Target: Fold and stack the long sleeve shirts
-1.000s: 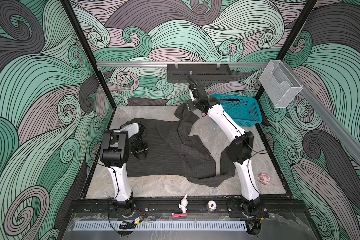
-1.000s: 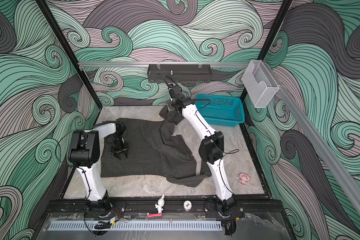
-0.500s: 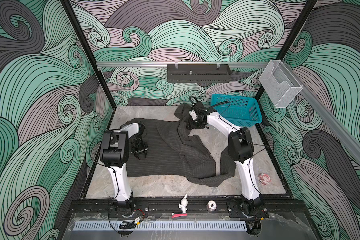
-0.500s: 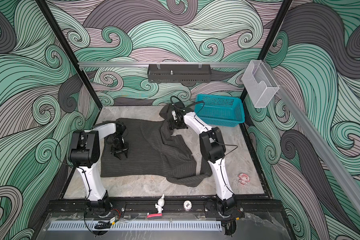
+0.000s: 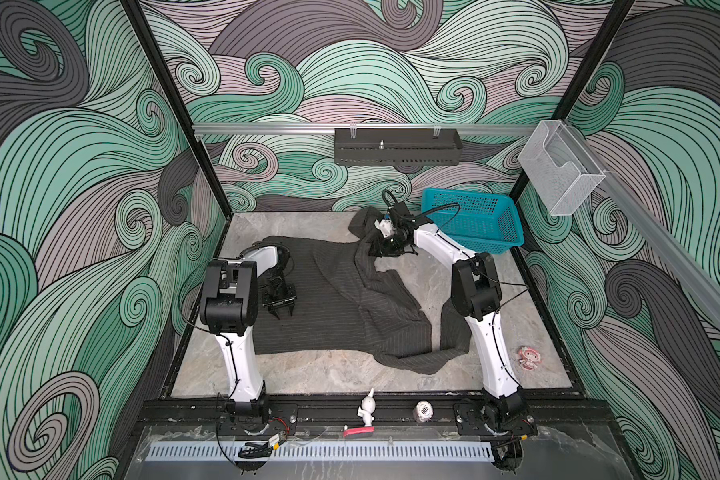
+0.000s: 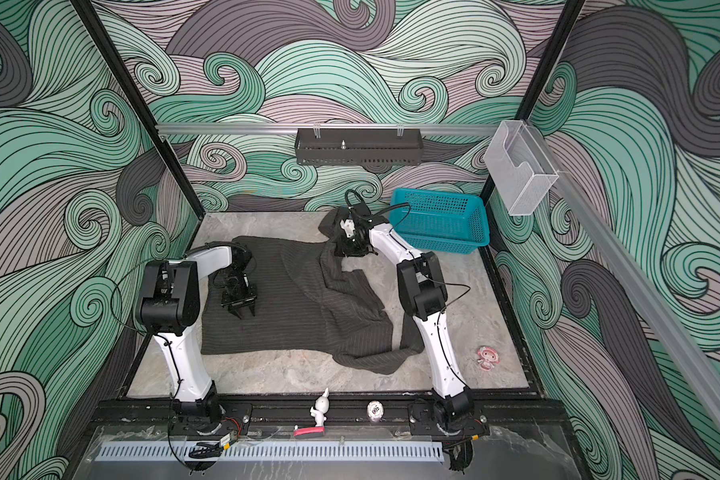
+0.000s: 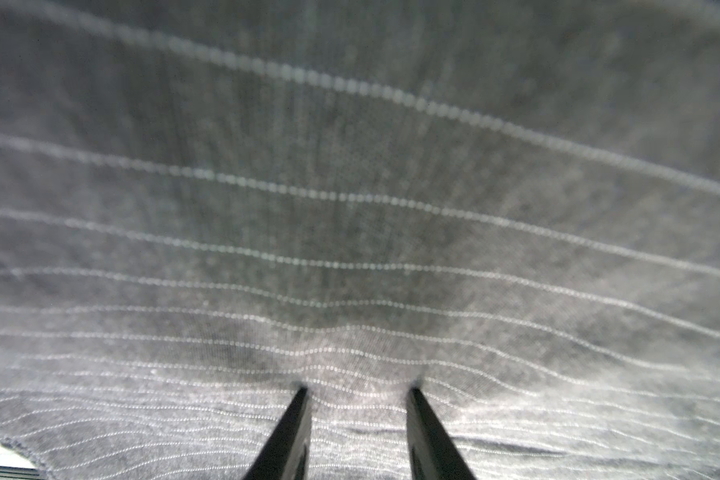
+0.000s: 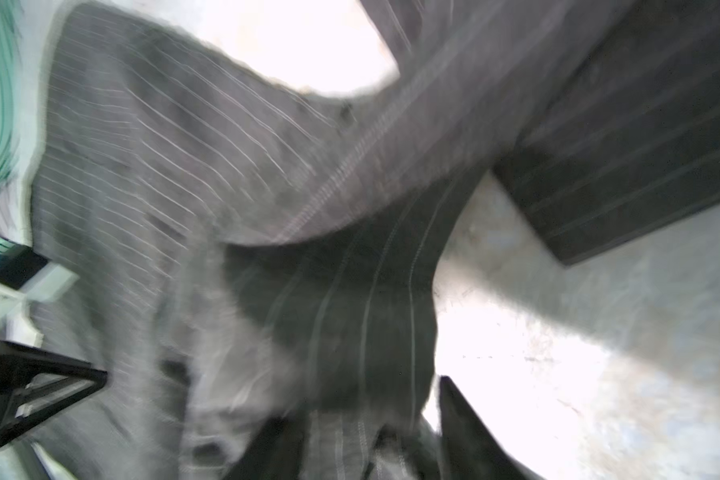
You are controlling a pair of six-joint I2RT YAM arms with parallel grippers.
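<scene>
The long sleeve shirt (image 5: 341,299) (image 6: 292,299), dark charcoal with thin pale pinstripes, lies spread on the marble table, rumpled along its right side, with a bunch at the back near the basket. My left gripper (image 5: 283,313) (image 6: 245,313) stands on the shirt's left part, tips pressed into flat fabric (image 7: 350,208); it (image 7: 356,388) is open with only flat cloth between. My right gripper (image 5: 385,249) (image 6: 352,249) is low on the back bunch. In the blurred right wrist view its jaws (image 8: 366,399) straddle a fold of shirt (image 8: 184,166), with a gap still showing beside one finger.
A teal basket (image 5: 512,232) (image 6: 441,245) stands at the back right, just to the right of the right gripper. A black shelf (image 5: 395,147) and a clear box (image 5: 558,174) hang on the rail. A white figurine (image 5: 366,409), a small ball (image 5: 422,411) and a pink toy (image 5: 526,357) lie near the front.
The right arm came down from high at the back onto the shirt's bunch near the basket, its jaws narrowing. The left gripper stayed put on the shirt.
</scene>
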